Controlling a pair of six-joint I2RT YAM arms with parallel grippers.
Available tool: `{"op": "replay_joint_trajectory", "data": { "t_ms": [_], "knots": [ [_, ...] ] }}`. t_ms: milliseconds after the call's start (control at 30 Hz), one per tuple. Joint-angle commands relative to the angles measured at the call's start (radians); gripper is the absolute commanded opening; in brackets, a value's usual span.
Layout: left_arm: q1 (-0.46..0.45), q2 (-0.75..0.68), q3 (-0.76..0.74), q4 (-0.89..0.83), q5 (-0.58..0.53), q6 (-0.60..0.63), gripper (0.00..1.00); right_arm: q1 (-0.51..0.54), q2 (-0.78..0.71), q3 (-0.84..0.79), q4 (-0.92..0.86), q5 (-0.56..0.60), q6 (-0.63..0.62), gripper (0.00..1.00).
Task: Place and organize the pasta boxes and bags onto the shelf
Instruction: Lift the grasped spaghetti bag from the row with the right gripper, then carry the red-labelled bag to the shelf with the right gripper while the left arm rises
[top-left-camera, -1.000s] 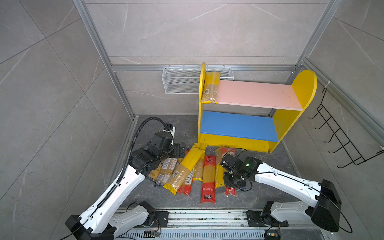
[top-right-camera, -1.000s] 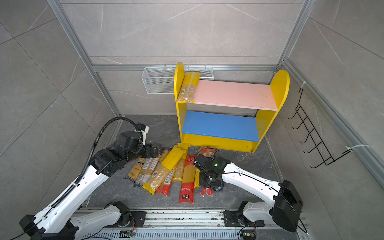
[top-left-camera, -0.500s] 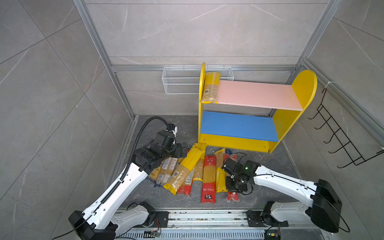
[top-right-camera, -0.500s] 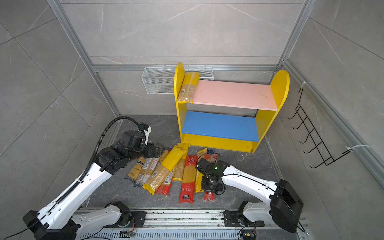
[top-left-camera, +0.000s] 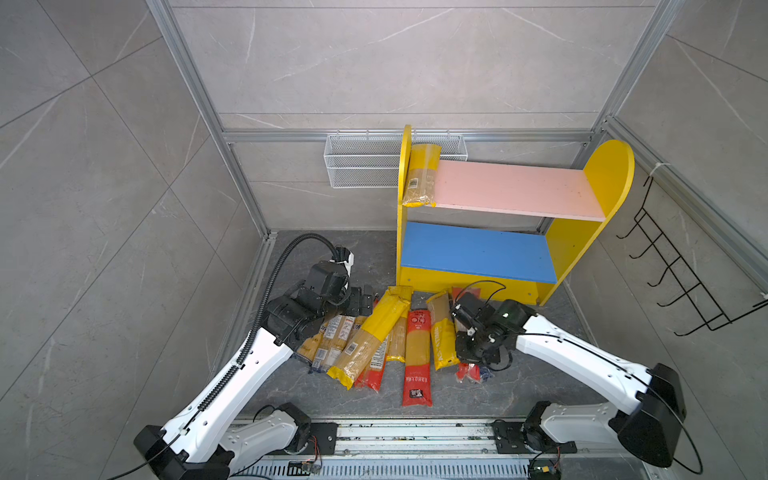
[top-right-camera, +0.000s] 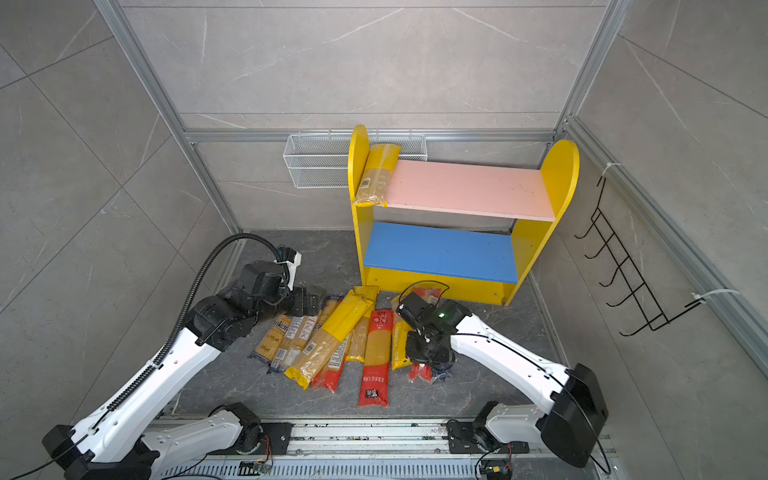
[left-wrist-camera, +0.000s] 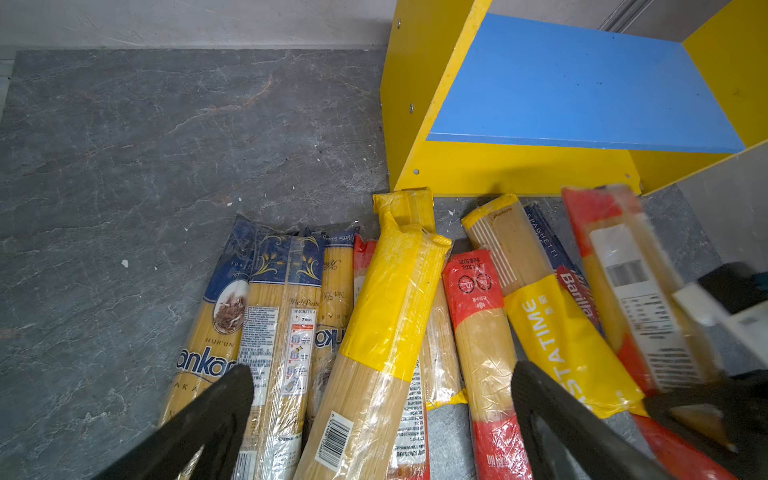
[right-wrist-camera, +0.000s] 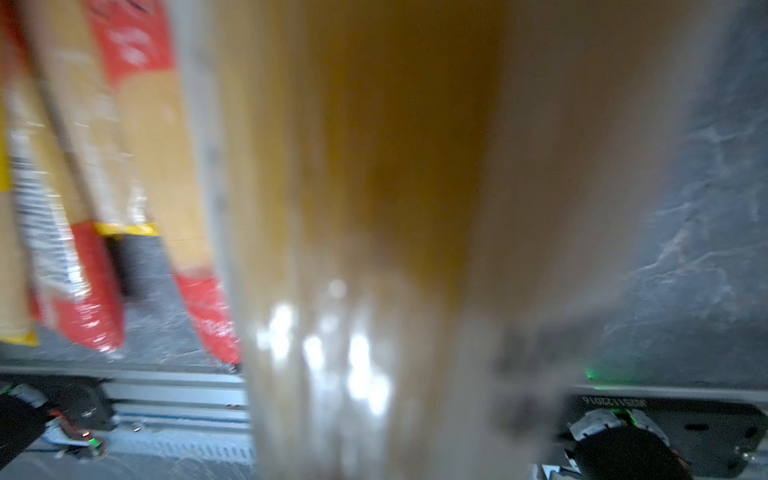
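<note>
Currently listed, largest first.

- Two-tier wooden shelf with yellow round-topped sides (top-left-camera: 598, 183): one yellow-wrapped spaghetti packet (top-left-camera: 419, 178) lies on its pink upper board (top-left-camera: 511, 187). The blue lower board (top-left-camera: 473, 249) is bare.
- Pile of long yellow, red and dark-blue spaghetti packets (top-left-camera: 374, 340): overlapping on the grey floor, just before the shelf.
- Right gripper (top-left-camera: 467, 345): at the pile's right edge, on a red-ended clear packet (left-wrist-camera: 631, 291). Its wrist view is blurred, but the packet is held. Advice: lift level and clear the shelf's front edge.
- Left gripper (left-wrist-camera: 380, 374): jaws wide and empty, above the pile.
- Obstructions: no neighbouring packet lies over the target. The white wire mesh basket (top-left-camera: 361, 166) and black wire hook rack (top-left-camera: 673, 282) stand well apart.
</note>
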Motion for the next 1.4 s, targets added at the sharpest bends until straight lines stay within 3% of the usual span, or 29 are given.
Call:
{"op": "replay_joint_trajectory", "data": {
  "t_ms": [0,100,167,233,367,633,900,1200,1367],
  "knots": [
    [-0.002,0.001,0.008,0.018,-0.01,0.041,1.0,-0.001,-0.041,0.02,-0.07,0.102,-0.04,0.36],
    [-0.001,0.011,0.006,0.027,-0.003,0.046,1.0,-0.002,-0.014,-0.044,-0.012,0.06,-0.023,0.0],
    [-0.001,0.014,0.009,0.032,-0.001,0.052,1.0,-0.003,-0.014,-0.032,-0.02,0.055,0.012,0.0],
    [-0.001,0.018,0.02,0.025,-0.002,0.063,1.0,0.056,-0.03,0.108,-0.091,0.126,0.039,0.0],
    [0.0,0.027,0.033,0.028,-0.005,0.088,1.0,0.066,-0.036,0.27,-0.173,0.208,-0.039,0.0],
    [0.0,0.043,0.047,0.041,-0.01,0.102,1.0,0.066,-0.064,0.46,-0.283,0.199,-0.116,0.0],
    [0.001,0.068,0.088,0.041,-0.011,0.125,1.0,0.066,-0.01,0.839,-0.38,0.206,-0.173,0.0],
    [0.002,0.054,0.102,0.028,-0.039,0.135,1.0,0.065,0.115,1.166,-0.362,0.229,-0.24,0.0],
    [0.001,0.051,0.11,0.023,-0.048,0.143,1.0,0.056,0.179,1.268,-0.289,0.294,-0.279,0.0]
  ]
}}
